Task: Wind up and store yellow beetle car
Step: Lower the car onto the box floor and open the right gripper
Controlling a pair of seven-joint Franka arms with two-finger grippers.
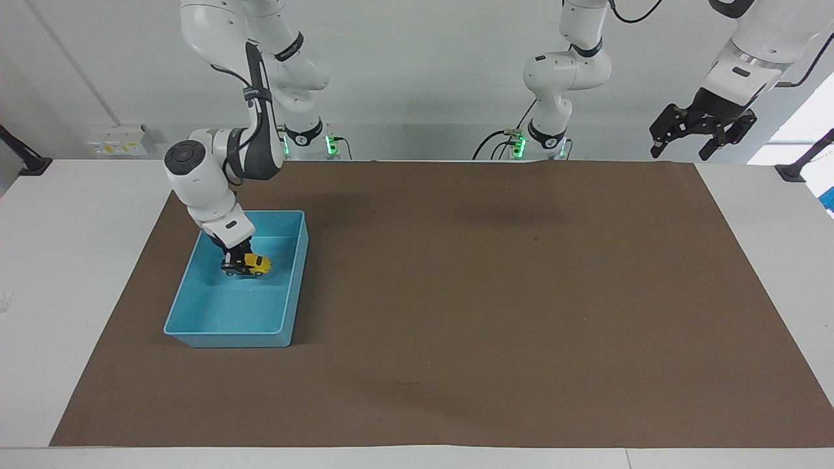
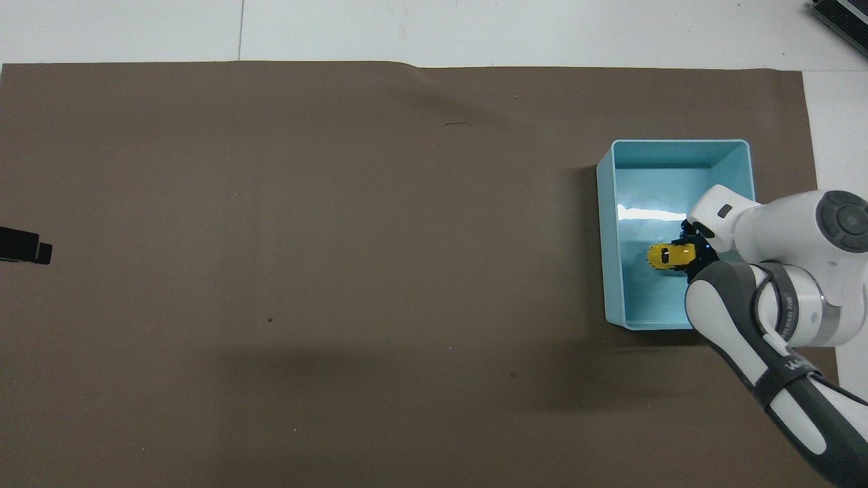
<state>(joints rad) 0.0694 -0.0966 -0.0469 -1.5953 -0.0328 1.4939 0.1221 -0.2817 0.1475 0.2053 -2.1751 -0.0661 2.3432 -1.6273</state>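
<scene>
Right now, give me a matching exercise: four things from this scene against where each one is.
Things:
1. yellow beetle car
2. blue bin
3. left gripper
4. right gripper

Places:
A. raised, at the left arm's end of the table
B. on the brown mat
C. held inside the bin
D. reaching down into the bin

Pairs: 1-C, 2-B, 3-A, 4-D
</scene>
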